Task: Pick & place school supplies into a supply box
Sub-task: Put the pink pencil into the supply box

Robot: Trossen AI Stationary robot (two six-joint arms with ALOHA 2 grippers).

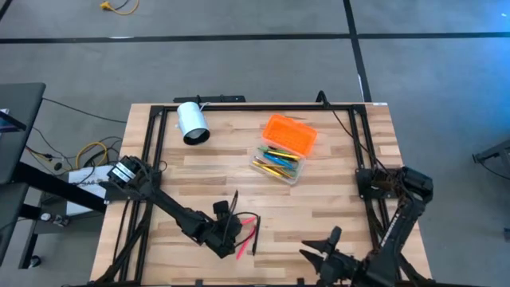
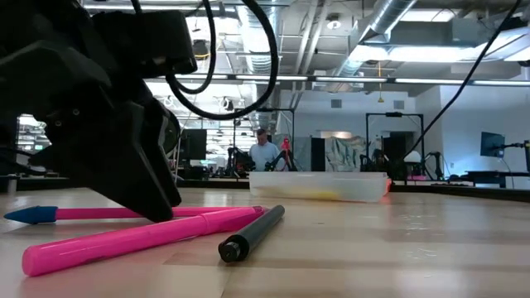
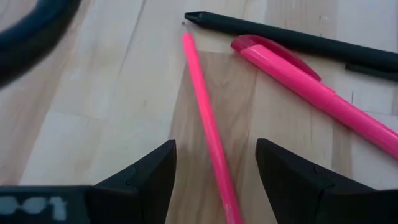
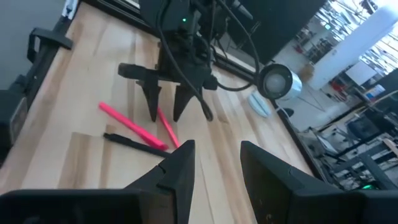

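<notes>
A thin pink pencil [image 3: 202,87] lies flat on the wooden table. My left gripper [image 3: 216,146] stands open over it near the table's front, one finger on each side, touching nothing that I can see. Beside it lie a thick pink pen [image 3: 311,87] and a black pen [image 3: 280,37], seen from table height as the pink pen [image 2: 149,240] and the black pen [image 2: 252,233]. The supply box [image 1: 279,163], clear with its orange lid [image 1: 291,134] swung open, holds several coloured pens at the table's middle. My right gripper [image 4: 217,149] hangs open and empty at the front right.
A white cylinder [image 1: 191,123], a lamp's head, is held up above its round base at the far left of the table. Black frame rails [image 1: 151,143] run along the table's left, far and right edges. A person [image 2: 263,153] sits in the room far beyond the table.
</notes>
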